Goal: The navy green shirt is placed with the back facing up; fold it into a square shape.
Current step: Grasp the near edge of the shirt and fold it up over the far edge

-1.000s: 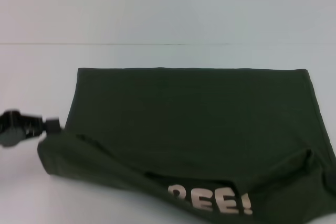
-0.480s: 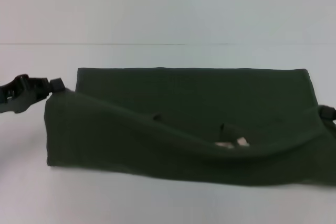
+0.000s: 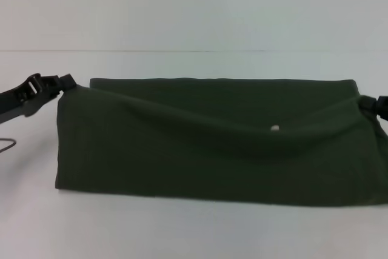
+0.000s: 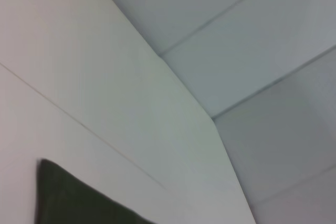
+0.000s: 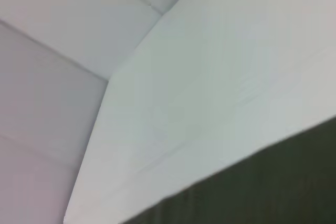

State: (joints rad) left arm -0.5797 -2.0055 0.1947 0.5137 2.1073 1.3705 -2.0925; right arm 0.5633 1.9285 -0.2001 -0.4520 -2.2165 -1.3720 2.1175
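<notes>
In the middle of the frame, on the white table (image 3: 182, 235), lies the navy green shirt (image 3: 212, 150). It is folded over into a long, low shape, with the near layer lifted and carried toward the far edge. A tiny pale spot peeks out near the middle fold.

The shirt looks soft, light and floppy. It sags in the middle where nothing holds it up. I think it is best held at the two top corners, so the cloth stays stretched and flat.

At the left edge of the frame, the left gripper (image 3: 65, 83) is pinched shut on the shirt's upper left corner. At the right edge, the right gripper (image 3: 371, 104) touches the upper right corner and seems to pinch it too, though only a bit of it shows.
</notes>
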